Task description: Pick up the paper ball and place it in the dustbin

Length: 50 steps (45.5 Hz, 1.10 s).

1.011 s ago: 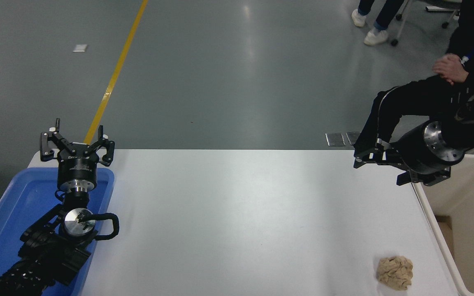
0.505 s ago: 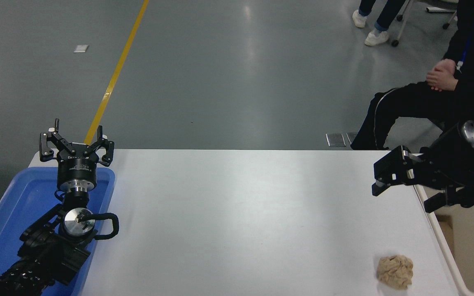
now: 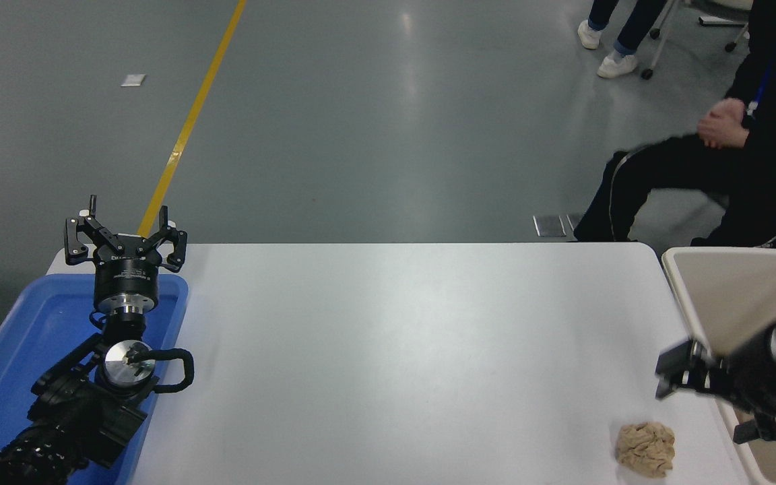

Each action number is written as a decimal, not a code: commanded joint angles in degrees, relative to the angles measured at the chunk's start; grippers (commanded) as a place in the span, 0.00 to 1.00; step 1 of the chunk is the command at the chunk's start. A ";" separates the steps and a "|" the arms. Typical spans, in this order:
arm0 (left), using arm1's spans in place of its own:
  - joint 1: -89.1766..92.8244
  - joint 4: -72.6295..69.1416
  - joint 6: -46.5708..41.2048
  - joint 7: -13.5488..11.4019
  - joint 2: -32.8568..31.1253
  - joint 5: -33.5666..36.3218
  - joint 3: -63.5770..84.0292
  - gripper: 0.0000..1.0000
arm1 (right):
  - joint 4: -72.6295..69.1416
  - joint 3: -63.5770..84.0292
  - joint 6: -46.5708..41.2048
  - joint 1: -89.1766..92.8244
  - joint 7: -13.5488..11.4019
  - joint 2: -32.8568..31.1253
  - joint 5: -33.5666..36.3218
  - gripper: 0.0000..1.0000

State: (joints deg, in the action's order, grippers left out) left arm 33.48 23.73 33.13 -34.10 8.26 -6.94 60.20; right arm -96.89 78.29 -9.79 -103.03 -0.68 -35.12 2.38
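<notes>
Paper ball (image 3: 645,449): lying on the white surface (image 3: 388,350) near its right front corner, untouched. Dustbin (image 3: 725,296): just off the surface's right edge. Right hand (image 3: 681,372): blurred, above and right of the ball, apart from it; grip cannot be told. Left hand (image 3: 125,237): fingers spread open, over a blue tray (image 3: 31,337). A seated person (image 3: 752,155) beyond.

The left arm lies parked at seven o'clock, its left gripper (image 3: 125,239) pointing toward twelve with fingers spread. The right arm enters at four o'clock, motion-blurred; the right gripper (image 3: 672,370) points toward nine.
</notes>
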 commanded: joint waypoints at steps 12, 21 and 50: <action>0.00 0.00 0.00 0.00 0.00 0.00 0.00 0.99 | 11.02 -19.67 10.50 27.08 0.07 -2.40 5.17 0.99; 0.00 0.00 0.00 0.00 0.00 0.00 0.00 0.99 | 16.99 -23.18 10.94 31.39 0.16 -2.40 5.96 0.99; 0.00 0.00 0.00 0.00 0.00 0.00 0.00 0.99 | 23.94 -28.99 13.13 38.87 0.16 0.41 7.02 0.33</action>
State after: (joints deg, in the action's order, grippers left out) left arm 33.48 23.73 33.13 -34.10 8.26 -6.97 60.20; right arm -74.21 50.44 2.76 -65.50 -0.54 -36.04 9.89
